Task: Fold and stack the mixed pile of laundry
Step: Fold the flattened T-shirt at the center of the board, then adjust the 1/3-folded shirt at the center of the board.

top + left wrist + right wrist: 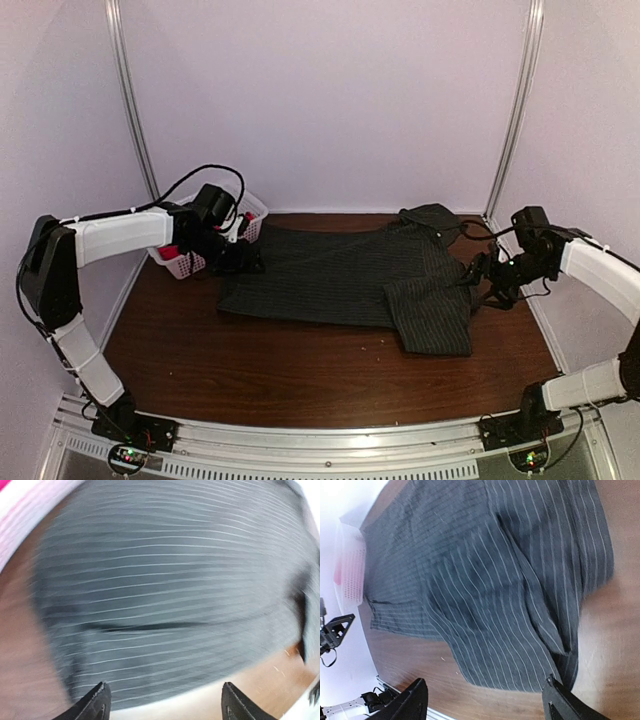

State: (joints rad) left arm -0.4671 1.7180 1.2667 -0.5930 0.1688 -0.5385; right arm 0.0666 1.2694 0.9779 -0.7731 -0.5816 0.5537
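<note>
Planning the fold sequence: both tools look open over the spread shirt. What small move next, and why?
Probably lower the right tool onto the sleeve sticking out toward the near edge and pinch its hem: the pinstriped shirt lies spread flat, and that open tool hangs nearest.

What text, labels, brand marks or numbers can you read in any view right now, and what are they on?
None: no readable text in any view.
The pinstriped shirt shows only stripes, with no tag or print visible.
The white basket bears no label that can be seen.
The left wrist view is blurred, but only striped cloth shows there.
</note>
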